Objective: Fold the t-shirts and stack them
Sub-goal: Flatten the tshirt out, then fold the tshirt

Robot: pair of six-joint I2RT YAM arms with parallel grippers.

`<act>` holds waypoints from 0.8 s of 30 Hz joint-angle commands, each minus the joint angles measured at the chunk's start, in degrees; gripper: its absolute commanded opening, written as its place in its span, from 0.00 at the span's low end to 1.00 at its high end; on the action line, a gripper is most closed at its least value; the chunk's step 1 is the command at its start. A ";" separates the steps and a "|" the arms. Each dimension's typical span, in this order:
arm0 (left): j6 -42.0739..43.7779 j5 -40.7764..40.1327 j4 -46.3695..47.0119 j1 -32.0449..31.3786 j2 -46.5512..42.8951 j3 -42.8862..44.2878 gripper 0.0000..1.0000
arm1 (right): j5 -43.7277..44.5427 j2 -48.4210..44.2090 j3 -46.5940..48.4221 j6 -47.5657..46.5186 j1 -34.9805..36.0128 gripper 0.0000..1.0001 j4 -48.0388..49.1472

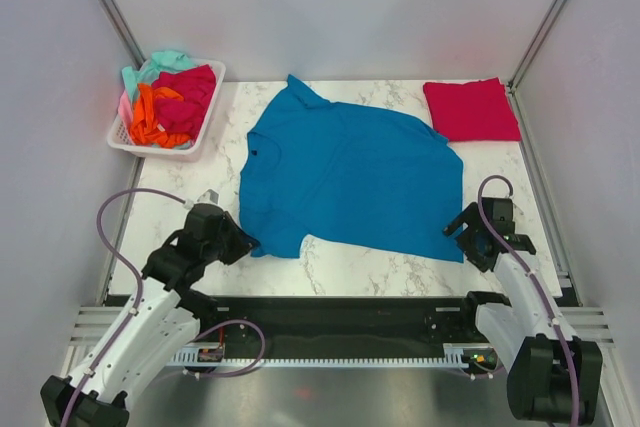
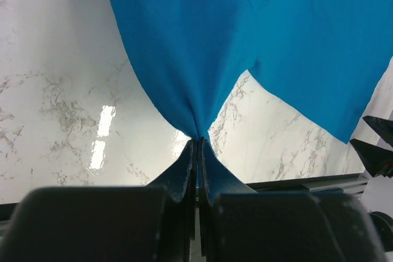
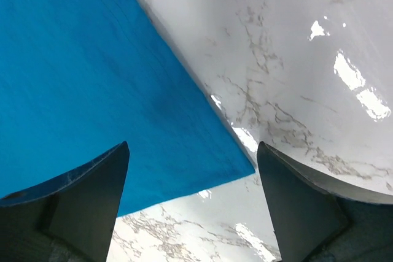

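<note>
The left claw (image 1: 243,244) is clamped tight on the near left corner of the teal-blue t-shirt (image 1: 350,172), at about seven o'clock on the table (image 1: 350,269). In its wrist view the two fingers (image 2: 184,173) are pressed together. A peak of blue cloth (image 2: 245,29) is pulled up between them, and the rest fans away over the marble.

At ten o'clock, on the far left corner, sits a white basket (image 1: 150,149). It holds a loose heap: a mint t-shirt (image 1: 160,65) at the back, a strip of pink t-shirt (image 1: 125,112) along the left wall, an orange t-shirt (image 1: 150,115) in front and a magenta t-shirt (image 1: 190,97) to the right.

The teal-blue t-shirt is spread mostly flat across the middle of the table, with one point reaching toward twelve o'clock.

At two o'clock, in the far right corner, a crimson t-shirt (image 1: 470,109) lies folded into a neat rectangle. It is just beside the blue shirt's far right edge, and I cannot tell whether the two touch.

The right claw (image 1: 465,232) is at four o'clock with its fingers (image 3: 92,200) spread wide and nothing held. In the right wrist view the blue shirt's near right corner (image 3: 80,72) lies flat on the marble between them.
</note>
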 commanded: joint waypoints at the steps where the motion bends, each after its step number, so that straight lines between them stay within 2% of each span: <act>1: -3.41 -1.50 0.73 -0.16 1.05 -0.71 0.02 | 1.78 -2.36 -1.40 3.09 1.08 0.91 -3.74; 3: -3.24 -1.50 1.53 -0.16 0.96 -1.07 0.02 | 1.70 -2.53 -1.93 3.45 1.08 0.86 -3.39; 6: -2.19 -1.58 1.97 -0.25 0.17 -1.42 0.02 | 1.17 -2.01 -2.19 3.80 1.08 0.69 -3.21; 7: -1.92 -3.32 2.06 -0.16 0.08 -1.33 0.02 | 0.91 -2.09 -2.72 3.97 1.17 0.60 -2.69; 9: -1.48 -3.60 2.15 -0.25 0.08 -1.24 0.02 | 0.29 -1.92 -3.42 4.24 1.17 0.49 -2.07; 11: -1.39 -3.78 2.50 -0.25 0.08 -1.33 0.02 | 0.73 -1.40 -3.60 4.41 1.52 0.43 -1.63; 12: -1.30 -3.87 2.76 -0.16 0.08 -1.50 0.02 | 1.08 -1.22 -3.51 4.41 1.61 0.34 -1.63; 14: -1.13 -4.13 2.85 -0.16 0.08 -1.42 0.02 | 0.91 -0.95 -3.16 4.15 1.52 0.25 -1.98; 15: -0.87 -4.22 2.85 -0.16 0.08 -1.33 0.02 | 0.73 -1.13 -3.16 3.98 1.52 0.14 -2.07; 18: -0.08 -3.87 2.33 -0.25 -0.97 0.59 0.02 | 0.03 -3.67 -2.03 4.15 1.52 0.00 -4.08; 24: 1.51 -4.31 -3.29 -0.25 -2.65 8.23 0.02 | -0.77 -9.47 3.42 2.75 1.52 0.00 -11.29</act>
